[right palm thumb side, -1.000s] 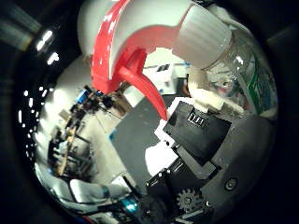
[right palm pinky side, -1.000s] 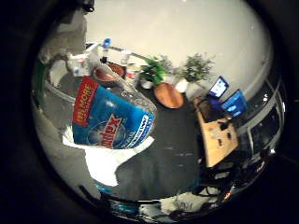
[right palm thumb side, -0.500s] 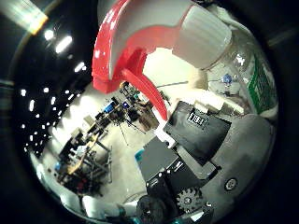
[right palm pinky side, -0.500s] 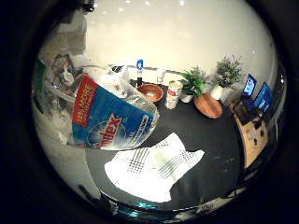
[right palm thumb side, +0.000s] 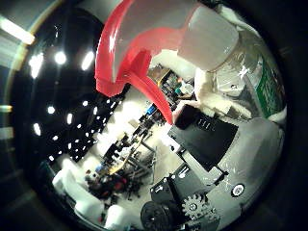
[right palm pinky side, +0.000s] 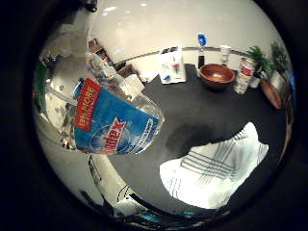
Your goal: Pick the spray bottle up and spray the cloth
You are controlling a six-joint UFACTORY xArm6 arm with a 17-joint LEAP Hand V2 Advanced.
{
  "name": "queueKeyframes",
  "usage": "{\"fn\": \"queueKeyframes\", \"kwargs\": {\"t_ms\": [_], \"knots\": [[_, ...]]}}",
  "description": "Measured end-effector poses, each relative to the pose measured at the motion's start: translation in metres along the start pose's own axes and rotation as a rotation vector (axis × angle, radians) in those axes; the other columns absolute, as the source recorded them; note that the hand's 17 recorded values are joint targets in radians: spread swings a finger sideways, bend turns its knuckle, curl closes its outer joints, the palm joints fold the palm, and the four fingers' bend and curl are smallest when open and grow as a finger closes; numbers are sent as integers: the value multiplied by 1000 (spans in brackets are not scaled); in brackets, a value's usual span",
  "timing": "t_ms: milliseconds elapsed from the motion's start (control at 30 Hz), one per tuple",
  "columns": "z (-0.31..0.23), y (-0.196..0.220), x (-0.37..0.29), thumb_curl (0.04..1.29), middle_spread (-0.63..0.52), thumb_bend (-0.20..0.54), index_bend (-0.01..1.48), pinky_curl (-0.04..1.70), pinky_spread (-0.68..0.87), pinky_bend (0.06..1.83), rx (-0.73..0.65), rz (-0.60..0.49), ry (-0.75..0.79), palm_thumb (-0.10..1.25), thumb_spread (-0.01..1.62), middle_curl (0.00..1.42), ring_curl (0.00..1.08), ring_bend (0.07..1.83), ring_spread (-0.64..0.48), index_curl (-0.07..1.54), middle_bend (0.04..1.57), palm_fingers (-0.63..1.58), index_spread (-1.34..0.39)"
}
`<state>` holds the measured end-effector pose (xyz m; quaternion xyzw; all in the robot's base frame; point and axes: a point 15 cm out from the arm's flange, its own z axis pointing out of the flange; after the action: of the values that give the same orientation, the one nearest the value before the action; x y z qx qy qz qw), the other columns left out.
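Observation:
A clear spray bottle (right palm pinky side: 113, 122) with a blue and red label fills much of the little finger side view, close against my palm and lifted above the dark table (right palm pinky side: 192, 110). Its red trigger and white collar (right palm thumb side: 144, 53) show in the thumb side view. My hand (right palm thumb side: 211, 159) is curled round the bottle, with black and white finger parts beside the neck. A white cloth with grey stripes (right palm pinky side: 216, 168) lies flat on the table below the bottle. A darker patch (right palm pinky side: 190, 137) marks the table beside the cloth.
At the table's far edge stand a brown bowl (right palm pinky side: 217, 76), a white box (right palm pinky side: 172, 65), a blue-capped bottle (right palm pinky side: 201, 48), a can (right palm pinky side: 245, 72) and potted plants (right palm pinky side: 260, 57). A cluttered room with ceiling lights shows in the thumb side view.
Both views have swung, so the hand has turned with the bottle held. The cloth and bowl now sit farther to one side, and a dark patch shows beside the cloth.

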<state>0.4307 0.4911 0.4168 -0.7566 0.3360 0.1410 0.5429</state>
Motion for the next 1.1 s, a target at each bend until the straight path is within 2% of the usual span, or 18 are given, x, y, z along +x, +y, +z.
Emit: {"fn": "queueKeyframes", "kwargs": {"t_ms": [167, 400, 667, 900, 1100], "knots": [[32, 1, -7, 1039, -176, -16, 1127, 634, -330, 1284, -23, 24, -92, 1000, 605, 738, 566, 1458, -202, 708, 1317, 1215, -282], [73, 4, 16, 1039, -176, -18, 1125, 636, -324, 1284, -42, 68, -139, 998, 589, 733, 568, 1458, -202, 710, 1311, 1214, -283], [103, 36, 55, 1047, -176, -18, 1124, 637, -319, 1284, -71, 166, -238, 1003, 567, 732, 569, 1457, -202, 712, 1312, 1214, -283], [119, 66, 81, 1046, -176, -21, 1123, 636, -322, 1281, -108, 188, -243, 997, 560, 732, 570, 1457, -202, 713, 1312, 1214, -283], [122, 72, 88, 978, -182, -42, 1109, 624, -331, 1270, -118, 186, -236, 871, 621, 726, 562, 1447, -202, 715, 1299, 1216, -286]]}}
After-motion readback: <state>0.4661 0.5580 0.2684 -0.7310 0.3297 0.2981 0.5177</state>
